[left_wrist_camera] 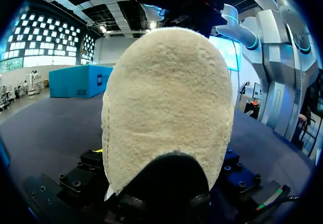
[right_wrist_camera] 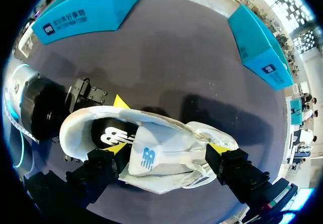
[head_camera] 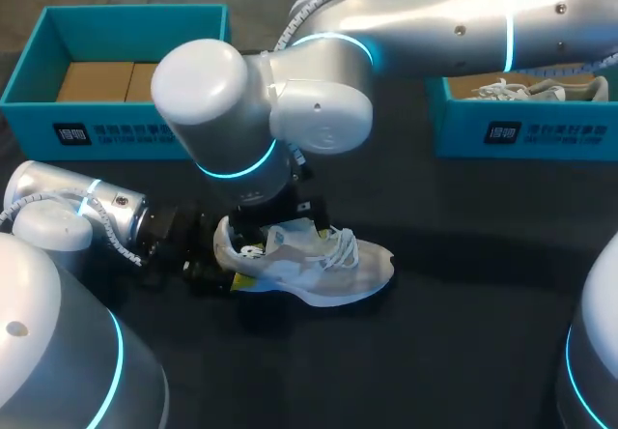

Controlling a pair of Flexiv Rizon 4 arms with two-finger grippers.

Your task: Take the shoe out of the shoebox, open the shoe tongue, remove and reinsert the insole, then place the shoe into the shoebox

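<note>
The shoe (head_camera: 323, 265) is out of any box. It stands on its sole on the dark table (head_camera: 463, 352), about the middle, heel to the left and toe to the right. My left arm comes in low from the left, and the left gripper (head_camera: 220, 272) is at the heel. In the left wrist view the cream heel fills the space between the two black fingers (left_wrist_camera: 86, 169) and presses against both, so I read that gripper as clenched on the shoe. One of its yellow tips shows on the far side of the heel in the right wrist view. My right arm comes in from the far right and reaches past the middle, with its wrist hanging directly above the shoe's opening. The right gripper (right_wrist_camera: 169, 148) sits over the upper, and the pale tongue (right_wrist_camera: 146, 158) with its blue mark lies right under it beside the laces (right_wrist_camera: 202, 135). That gripper is released. At the far left stands a teal box (head_camera: 126, 12) holding brown cartons (head_camera: 97, 81). At the far right, a second teal box (head_camera: 541, 134) holds another white shoe (head_camera: 541, 89). Both boxes are well apart from the shoe on the table.
</note>
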